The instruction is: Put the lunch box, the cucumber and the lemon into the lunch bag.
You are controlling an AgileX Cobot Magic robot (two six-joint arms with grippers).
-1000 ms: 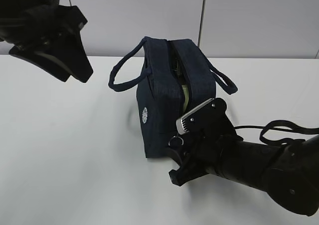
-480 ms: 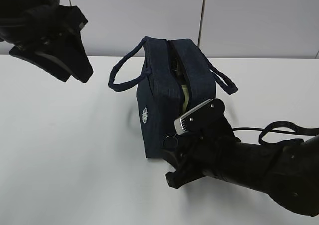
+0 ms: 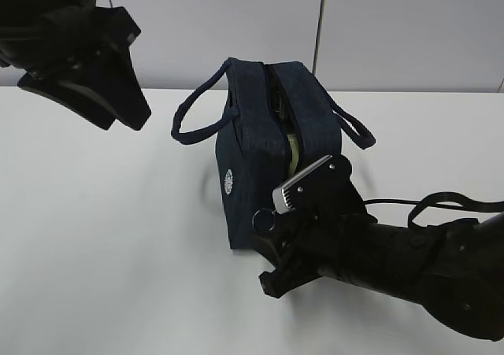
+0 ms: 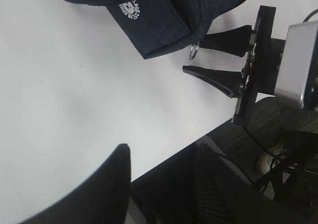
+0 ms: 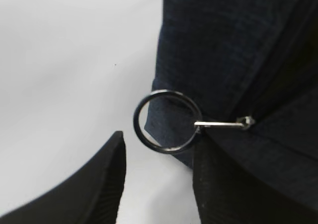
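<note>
At the upper left of the exterior frame the left end effector (image 3: 118,95) hangs above the white bench (image 3: 102,237), half open and holding nothing. Toward the middle stands the lunch bag (image 3: 252,142), its top slit open with something pale green inside, perhaps the lunch box; cucumber and lemon I cannot see. At the lower right, the right end effector (image 5: 159,159) is moderately open around the ring pull (image 5: 168,120), not gripping; closing off-centre may let the ring slip.

Inside the lunch bag (image 3: 264,146), only a pale green sliver showed through the open zipper; the contents could not be told. The left tool (image 3: 118,107) was cut off by the frame's upper left edge.
</note>
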